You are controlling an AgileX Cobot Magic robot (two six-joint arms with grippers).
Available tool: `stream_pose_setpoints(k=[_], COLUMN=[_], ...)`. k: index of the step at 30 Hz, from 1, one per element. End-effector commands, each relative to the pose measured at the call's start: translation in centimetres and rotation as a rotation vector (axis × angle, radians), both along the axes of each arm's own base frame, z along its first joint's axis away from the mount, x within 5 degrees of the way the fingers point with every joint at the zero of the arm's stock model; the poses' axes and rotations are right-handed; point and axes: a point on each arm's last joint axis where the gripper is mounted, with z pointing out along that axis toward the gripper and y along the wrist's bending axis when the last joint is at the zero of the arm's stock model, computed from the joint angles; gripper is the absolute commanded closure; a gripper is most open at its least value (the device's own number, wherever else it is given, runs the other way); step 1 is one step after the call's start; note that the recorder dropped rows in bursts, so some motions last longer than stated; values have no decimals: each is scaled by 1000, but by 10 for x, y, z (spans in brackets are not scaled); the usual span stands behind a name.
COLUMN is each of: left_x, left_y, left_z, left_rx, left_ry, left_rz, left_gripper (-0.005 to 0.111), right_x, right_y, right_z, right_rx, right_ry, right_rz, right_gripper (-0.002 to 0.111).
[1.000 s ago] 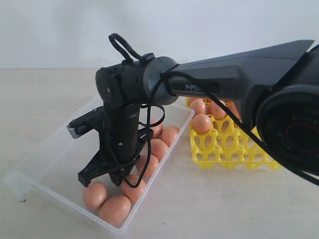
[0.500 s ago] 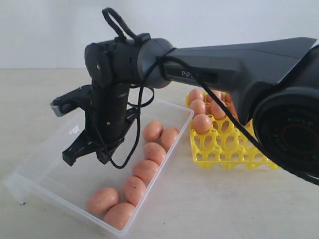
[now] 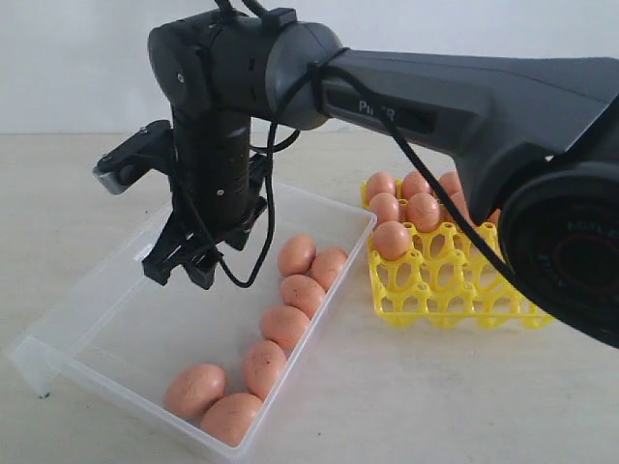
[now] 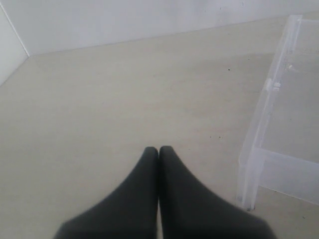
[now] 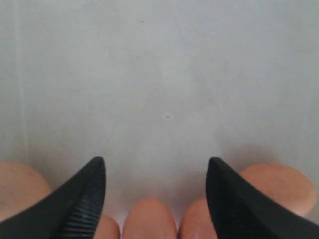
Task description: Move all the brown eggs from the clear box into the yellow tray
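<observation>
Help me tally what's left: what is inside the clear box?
Seven brown eggs lie along the clear box wall nearest the yellow tray; the right arm hides part of its far end.

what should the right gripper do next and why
Probably shift the right gripper sideways over one of the eggs and lower onto it. Its jaws stand open and empty above the bare floor of the box, while seven eggs lie along the wall beside the tray, which has free cups.

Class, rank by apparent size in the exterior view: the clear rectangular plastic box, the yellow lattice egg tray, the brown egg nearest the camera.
1. clear plastic box
2. yellow egg tray, partly hidden
3. nearest brown egg
</observation>
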Motion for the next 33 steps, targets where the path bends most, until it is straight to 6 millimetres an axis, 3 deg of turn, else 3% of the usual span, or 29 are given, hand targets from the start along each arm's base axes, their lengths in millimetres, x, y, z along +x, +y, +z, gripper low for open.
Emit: stream_pose_setpoints(k=[1, 14, 20, 23, 28, 31, 33], left_x=[0, 0, 0, 1, 1, 1, 1], left_y=[-1, -1, -1, -2, -2, -3, -3], left_z=[1, 1, 2, 4, 4, 4, 4], left_rx=[-16, -16, -27, -86, -157, -188, -210], left_ry=[-4, -4, -12, -41, -57, -60, -63], left_rz=[-3, -3, -2, 4, 19, 26, 32], left_gripper=[111, 111, 111, 111, 111, 111, 111], right_x=[17, 29, 13, 6, -7, -19, -28], right_y=[-17, -30, -21, -19, -23, -36, -45], right_z=[8, 10, 46, 61, 99, 131, 150], right_rx=[-12, 66, 338, 405, 504, 427, 306], right_ry=[-36, 48, 249, 254, 243, 62, -137], right_rz=[-120, -254, -231, -144, -111, -88, -65], right_gripper=[47, 47, 48, 61, 97, 108, 108])
